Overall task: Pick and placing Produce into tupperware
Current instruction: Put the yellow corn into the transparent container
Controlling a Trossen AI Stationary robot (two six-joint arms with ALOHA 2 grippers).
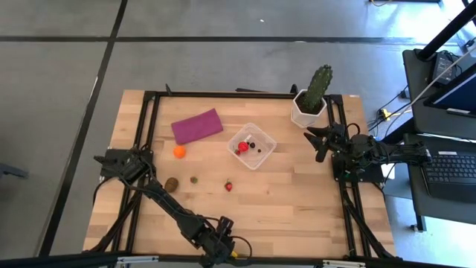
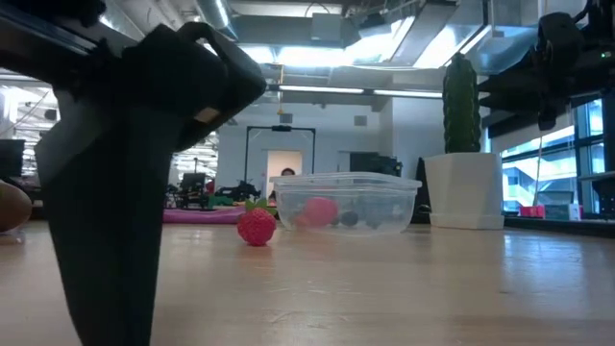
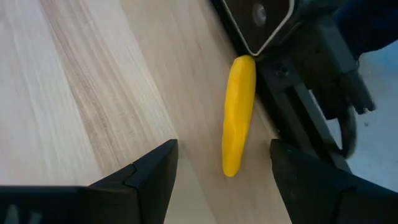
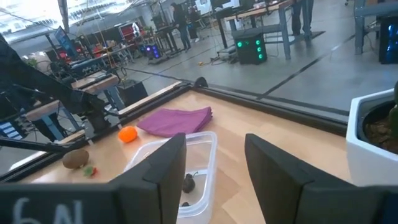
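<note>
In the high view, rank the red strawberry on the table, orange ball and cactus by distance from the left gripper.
From the left gripper at the table's near edge:
1. Red strawberry, mid-table.
2. Orange ball, beside the purple cloth.
3. Cactus, far right corner.

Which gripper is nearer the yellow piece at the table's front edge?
Left. The left gripper hangs open right over the yellow piece by the front rail. The right gripper waits across the table beside the cactus pot.
</note>
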